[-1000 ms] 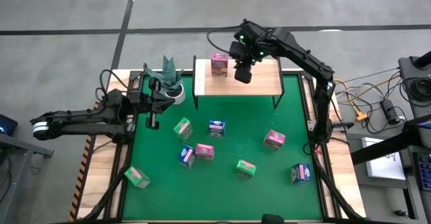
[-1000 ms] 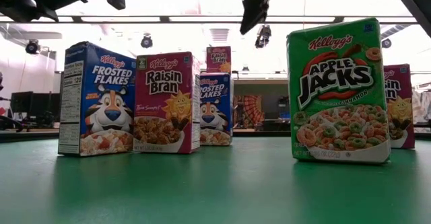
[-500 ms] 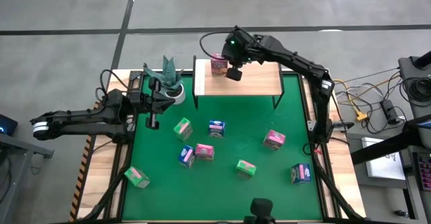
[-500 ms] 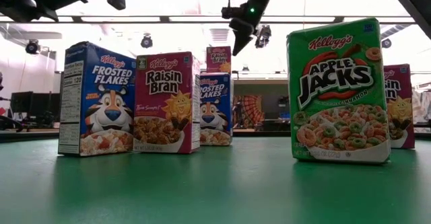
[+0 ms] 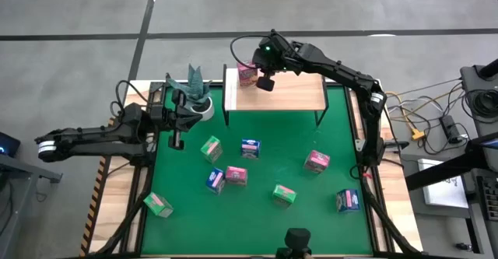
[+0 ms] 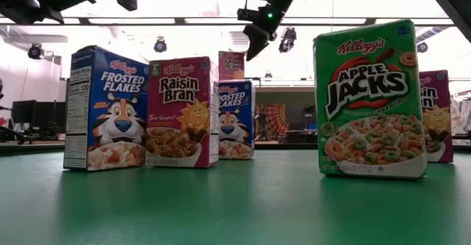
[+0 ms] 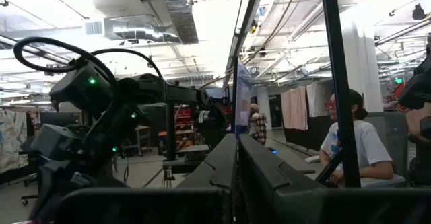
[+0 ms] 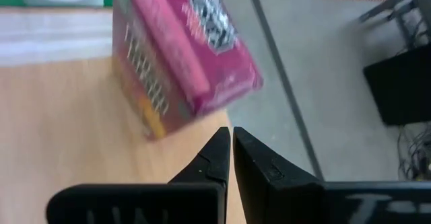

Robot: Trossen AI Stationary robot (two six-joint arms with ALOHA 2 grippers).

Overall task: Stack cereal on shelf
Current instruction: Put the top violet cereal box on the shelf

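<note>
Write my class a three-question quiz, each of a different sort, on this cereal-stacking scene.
1. True or false: the right gripper is shut beside the pink box on the shelf.
2. How many cereal boxes lie on the green mat?
3. The left gripper is: A) holding a blue box, B) shut and empty at the mat's left edge, C) over the shelf.

Key: 1 true; 2 eight; 3 B.

The right gripper (image 8: 230, 158) had its jaws closed just beside a tilted pink cereal box (image 8: 178, 49) on the wooden shelf (image 8: 60, 130).
</note>
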